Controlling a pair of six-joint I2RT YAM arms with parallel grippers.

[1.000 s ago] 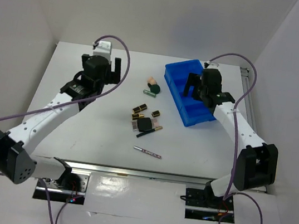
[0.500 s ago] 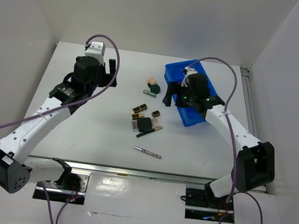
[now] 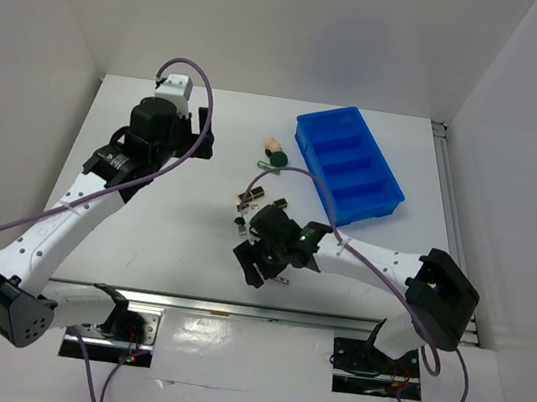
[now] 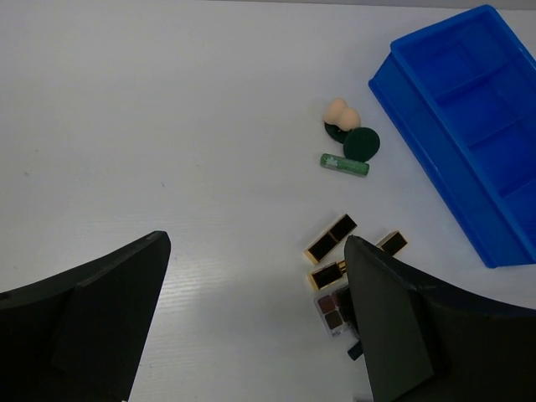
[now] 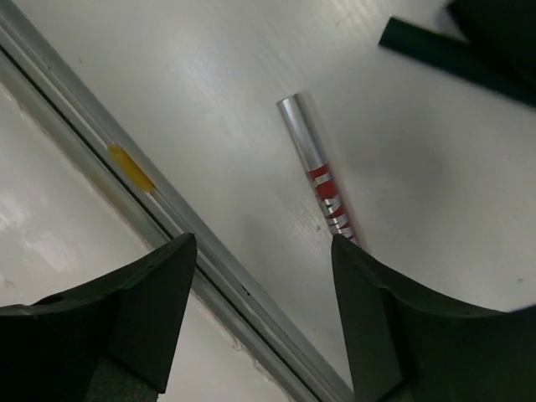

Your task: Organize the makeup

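The makeup lies scattered in the middle of the surface, just left of the blue bin. On my left wrist camera the beige sponge rests against the round green piece, and the green tube lies just beside them. Closer to me, three black-gold lipstick tubes lie near one another. The pinkish-brown palette is just beside them, partly hidden behind one finger. The silver pencil with red lettering lies flat, apart from the rest and nearest the metal rail at the front edge, with a dark slim pencil beyond it. My right claw hangs low over that silver pencil, jaws closing. The pencil's lettered end runs up beside one finger, and I cannot tell whether they touch. In the top view the right arm reaches across the cluster and hides part of it. My left claw is released, grasping nothing, and hovers over bare surface toward the far left, well apart from the makeup.
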